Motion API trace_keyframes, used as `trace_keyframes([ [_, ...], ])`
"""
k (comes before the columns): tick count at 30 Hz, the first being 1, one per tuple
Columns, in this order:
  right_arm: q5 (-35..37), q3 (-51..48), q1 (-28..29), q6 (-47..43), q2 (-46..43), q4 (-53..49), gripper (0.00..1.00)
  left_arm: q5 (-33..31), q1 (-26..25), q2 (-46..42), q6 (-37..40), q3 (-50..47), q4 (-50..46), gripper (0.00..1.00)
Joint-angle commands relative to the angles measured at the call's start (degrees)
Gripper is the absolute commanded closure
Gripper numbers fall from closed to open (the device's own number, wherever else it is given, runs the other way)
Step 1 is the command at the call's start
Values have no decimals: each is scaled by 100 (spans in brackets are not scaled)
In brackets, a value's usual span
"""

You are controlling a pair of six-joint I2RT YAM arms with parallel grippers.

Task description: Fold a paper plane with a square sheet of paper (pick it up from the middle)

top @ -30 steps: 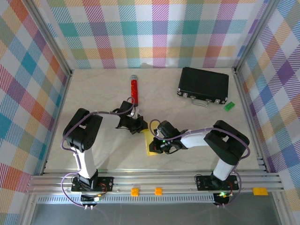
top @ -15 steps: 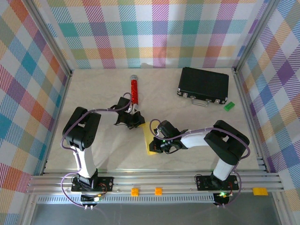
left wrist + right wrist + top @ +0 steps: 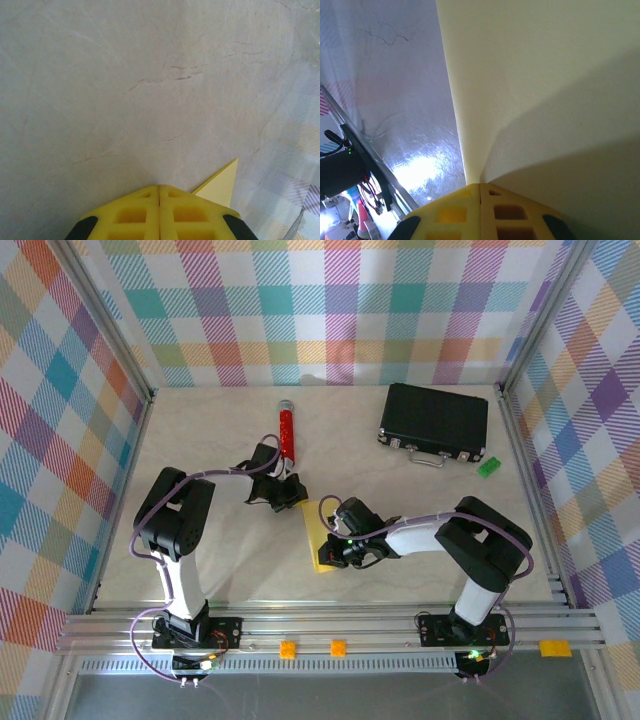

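On table (image 3: 200, 440), yellow paper (image 3: 318, 543), closed black case (image 3: 435, 420)

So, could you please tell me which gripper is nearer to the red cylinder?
Left. The left gripper is close to the near end of the red cylinder; the right gripper is farther, at the yellow paper.

left arm (image 3: 178, 525): elbow raised, forearm reaching right and forward, wrist low | left gripper (image 3: 287, 493): fingers pressed together, tips near table level | right arm (image 3: 478, 540): elbow raised, forearm stretched left, wrist low | right gripper (image 3: 333, 546): fingers closed flush, seam shut, pointing left | grippers near each other, not touching
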Motion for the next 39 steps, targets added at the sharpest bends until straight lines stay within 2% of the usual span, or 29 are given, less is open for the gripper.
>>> trace_keyframes([
  [1,3,-197,54,-92,211,-659,98,-491,176,-165,-66,-19,-47,93],
  [4,-6,-144,56,-111,180,-651,97,-367,167,-507,-99,-117,-47,92],
  [7,-126,25,50,-118,104,-519,92,-552,143,-1123,-147,-307,-70,88],
  [12,-265,440,27,-292,-457,-373,70,-466,0,-1858,-80,-451,-334,84],
  [14,57,571,-28,-460,-848,-727,65,-324,-139,-2026,-14,-578,-376,84],
  [16,567,585,-117,-608,-1219,-1272,64,-256,-278,-2123,12,-749,-385,84],
  [19,1162,376,-420,-605,-1587,-1947,64,-134,-503,-2101,13,-1007,-179,85],
  [23,655,-51,-984,-453,-1754,-1914,61,-36,-748,-1814,-15,-1173,94,86],
  [32,405,-308,-1071,-279,-1587,-1946,47,-36,-843,-1187,-33,-1265,325,88],
  [39,-192,-449,-1119,-88,-1234,-1249,47,25,-850,-992,-44,-1370,524,88],
])
